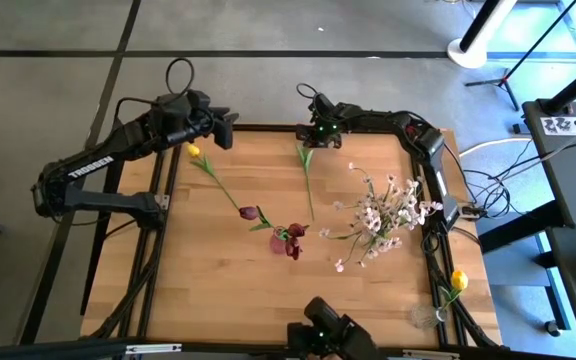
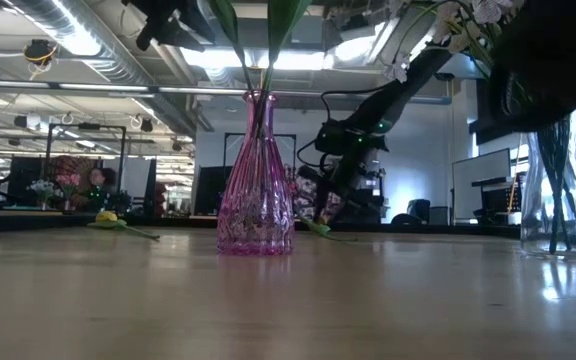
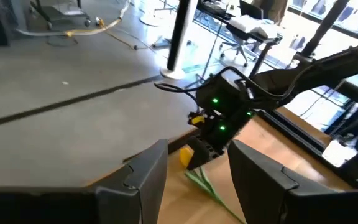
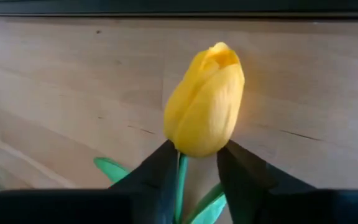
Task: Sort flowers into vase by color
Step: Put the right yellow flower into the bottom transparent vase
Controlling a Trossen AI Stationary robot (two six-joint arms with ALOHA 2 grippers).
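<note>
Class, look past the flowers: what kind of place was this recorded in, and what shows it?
Most likely a robotics lab or open workshop. The wooden table sits in a dark frame carrying robot arms; exposed ceiling ducts run overhead, and desks with monitors fill the room behind the pink glass vase.

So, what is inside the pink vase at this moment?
The pink vase holds green stems; from above, dark red tulips show there. How many stems it holds cannot be told.

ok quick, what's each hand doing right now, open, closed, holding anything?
Left hand: open, holding nothing, at the table's far edge.
Right hand: closing around the yellow tulip's stem, just under the bloom.
</note>
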